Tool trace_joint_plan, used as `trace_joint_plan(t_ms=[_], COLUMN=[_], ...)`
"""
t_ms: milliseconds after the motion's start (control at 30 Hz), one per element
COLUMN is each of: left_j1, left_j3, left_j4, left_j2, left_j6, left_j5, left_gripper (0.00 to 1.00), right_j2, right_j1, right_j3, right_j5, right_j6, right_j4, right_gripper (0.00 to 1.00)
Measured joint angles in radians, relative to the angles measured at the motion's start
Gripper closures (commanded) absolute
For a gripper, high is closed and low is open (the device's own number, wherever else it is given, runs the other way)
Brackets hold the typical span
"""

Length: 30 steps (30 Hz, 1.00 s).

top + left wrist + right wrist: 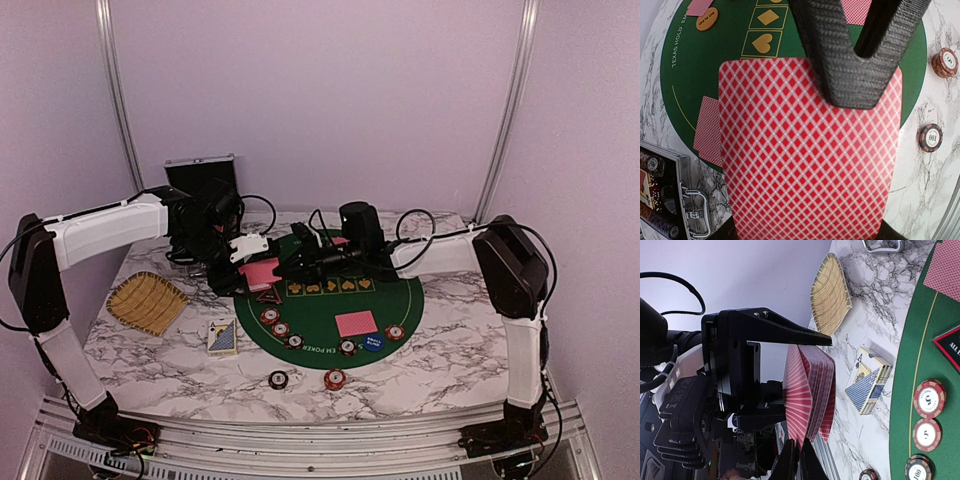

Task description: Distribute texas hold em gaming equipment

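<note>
My left gripper (238,266) is shut on a deck of red-backed cards (259,273) and holds it over the left edge of the green poker mat (400,300). In the left wrist view the deck (805,160) fills the middle of the frame and hides most of my left gripper (807,235). My right gripper (296,262) reaches across to the deck. Its fingers (850,65) lie on the top card. In the right wrist view my right gripper (799,460) is pinched on the edge of one card of the bowed deck (807,390). Cards in three places, a blue disc (373,342) and a dark triangular marker (267,295) lie on the mat.
Several chips (281,329) line the mat's near edge, and two chips (335,379) lie on the marble. A blue card box (222,337) and a yellow straw tray (147,301) are at the left. The silver case (200,175) stands open behind. An orange disc (706,19) lies on the mat.
</note>
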Motion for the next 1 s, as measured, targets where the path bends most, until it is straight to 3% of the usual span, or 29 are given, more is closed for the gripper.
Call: trace_joint_plan(t_ms=[267,567,1000], left_j1=[-0.001,0.0,0.0], left_j3=[0.0,0.0,-0.014], left_j4=[0.0,0.0,0.0], left_j2=[0.0,0.0,0.0], left_j6=[0.0,0.0,0.004], left_j5=[0.0,-0.003,-0.008], left_gripper=[1.0,1.0,1.0], right_j2=[-0.013,-0.153,-0.343], right_j1=[-0.006,-0.093,-0.265], right_j3=[-0.025,-0.193,-0.464], right_j5=[-0.009,-0.013,0.018], right_j6=[0.011,-0.036,-0.262], right_j4=[0.015,-0.012,-0.269], right_gripper=[1.0,1.0,1.0])
